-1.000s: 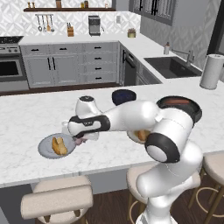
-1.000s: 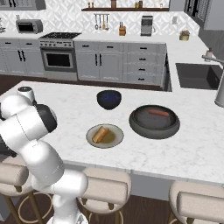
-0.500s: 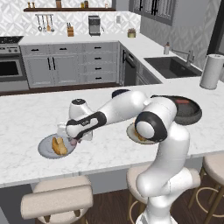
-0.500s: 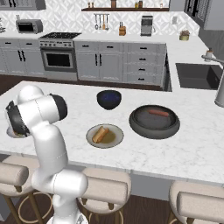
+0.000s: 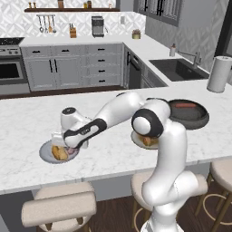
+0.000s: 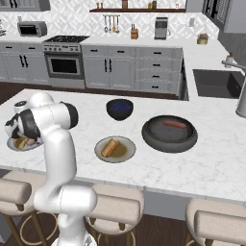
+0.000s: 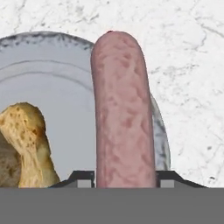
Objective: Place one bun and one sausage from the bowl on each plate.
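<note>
- Since half a second ago the arm has stretched further out to its left and lower, so the gripper (image 5: 68, 148) now sits right over the grey plate (image 5: 45, 152) at the near left of the island.
- Gripper: closed on a pinkish sausage (image 7: 124, 113); in the hand view the two dark tips flank its lower end and it runs straight up between them, its far end reaching past the plate rim over the marble.
- Grey plate (image 7: 57, 87): a golden bun (image 7: 28, 144) lies on it, just beside the held sausage. From the right base camera this plate (image 6: 14, 145) shows partly hidden under the arm's wrist and gripper, with the bun (image 6: 21, 141) on it.
- Second plate (image 6: 126, 153), cream-rimmed with a brownish centre: near the front edge of the island, well apart from the grey one, carrying the other bun (image 6: 110, 147).
- Dark blue bowl (image 6: 119, 108): behind that plate, toward the middle of the island.
- Black pan (image 6: 169, 137): right of the bowl, with another sausage (image 6: 173, 124) lying in it.
- Paper towel roll (image 5: 219, 74): upright at the island's far right, by the sink (image 5: 179, 69).
</note>
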